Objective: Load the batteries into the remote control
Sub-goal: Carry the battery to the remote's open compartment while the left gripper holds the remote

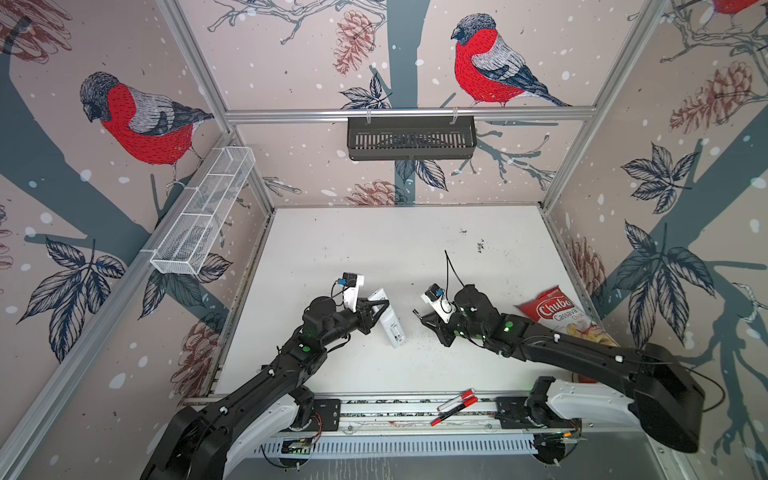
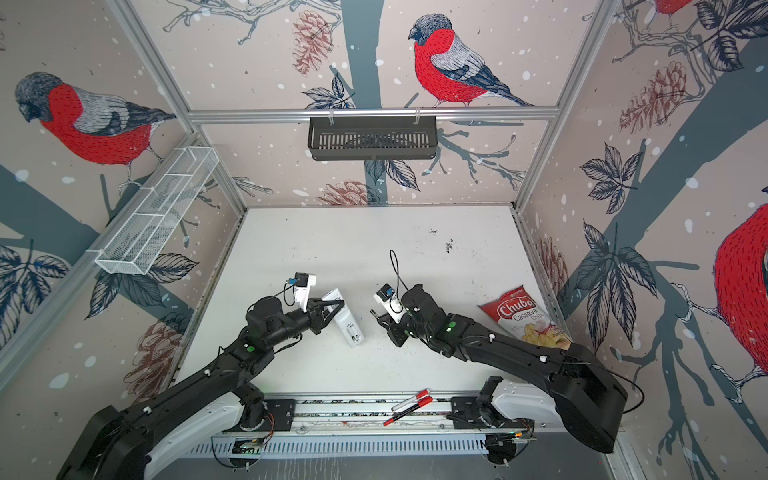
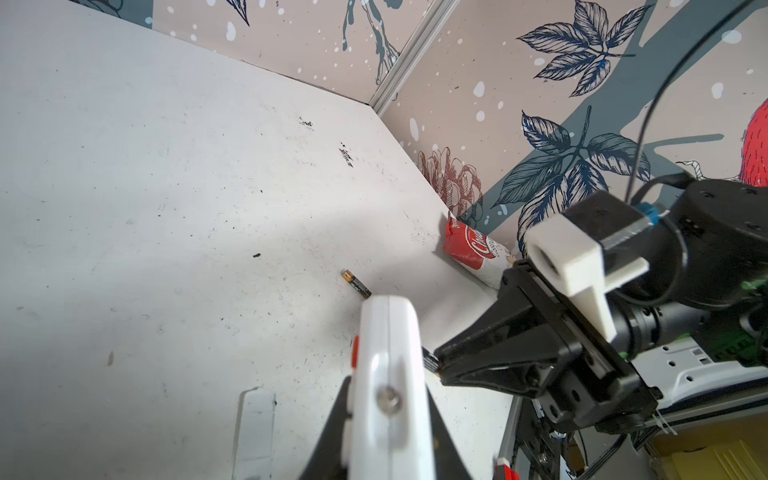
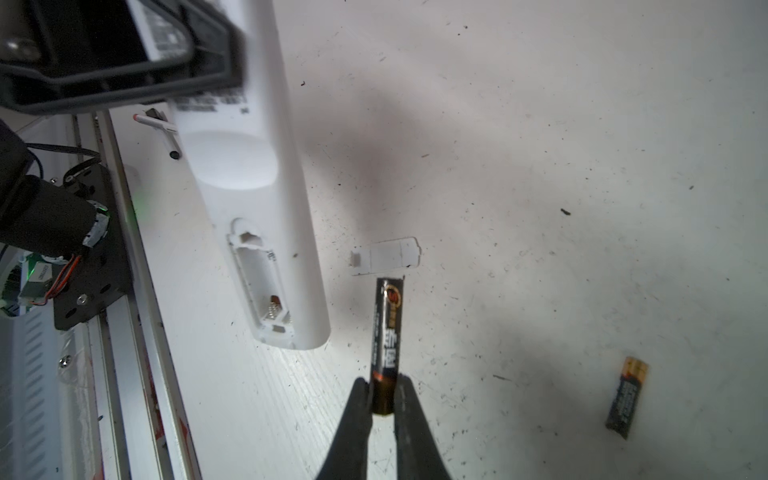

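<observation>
Over the counter (image 1: 374,241): left gripper (image 1: 379,308) closed on remote control (image 1: 395,332), compartment (image 4: 259,282) uncovered; right gripper (image 4: 384,395) pinching one battery (image 4: 386,340) by its end; second battery (image 4: 627,397) lying loose; first insertion apparently in hand; next, align battery with compartment.

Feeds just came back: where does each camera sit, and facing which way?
Top views: high at the front, looking down on table, left arm, right arm.
Left wrist: on left arm, along remote control in left gripper, toward right gripper.
Right wrist: on right arm, past right gripper's held battery, down to table.
Shared: wrist views both show remote control, loose battery.
</observation>
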`<state>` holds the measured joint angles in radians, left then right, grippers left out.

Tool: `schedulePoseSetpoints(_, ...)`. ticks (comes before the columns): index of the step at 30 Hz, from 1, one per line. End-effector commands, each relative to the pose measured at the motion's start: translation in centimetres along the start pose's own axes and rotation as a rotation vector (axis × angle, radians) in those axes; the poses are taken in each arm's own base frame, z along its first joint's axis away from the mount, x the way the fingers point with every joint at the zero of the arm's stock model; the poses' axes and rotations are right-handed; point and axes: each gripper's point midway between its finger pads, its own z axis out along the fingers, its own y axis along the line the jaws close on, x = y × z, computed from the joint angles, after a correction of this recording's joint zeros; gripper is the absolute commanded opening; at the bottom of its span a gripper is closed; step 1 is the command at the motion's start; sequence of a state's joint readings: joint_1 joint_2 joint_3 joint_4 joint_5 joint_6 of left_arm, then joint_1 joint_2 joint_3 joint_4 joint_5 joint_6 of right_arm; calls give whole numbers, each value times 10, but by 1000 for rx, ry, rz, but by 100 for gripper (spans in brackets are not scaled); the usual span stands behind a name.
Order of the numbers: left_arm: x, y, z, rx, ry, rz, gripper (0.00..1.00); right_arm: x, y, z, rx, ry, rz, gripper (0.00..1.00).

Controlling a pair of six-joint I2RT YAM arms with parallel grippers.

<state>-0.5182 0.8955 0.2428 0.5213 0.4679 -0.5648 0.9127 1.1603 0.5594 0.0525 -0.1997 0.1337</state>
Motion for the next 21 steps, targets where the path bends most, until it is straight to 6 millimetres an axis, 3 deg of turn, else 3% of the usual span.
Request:
schedulePoseSetpoints(1,-13,-9,0,55,-74,2,0,-11,8,-4,-5,-77,15,13)
schedulePoseSetpoints(12,8,7,15,41,-50,-16,0,18,33,2,-51,-25,24,13)
schedulePoseSetpoints(21,18,24,12,-26,-58,-26,0,34,39,17,-71,23,-12,13)
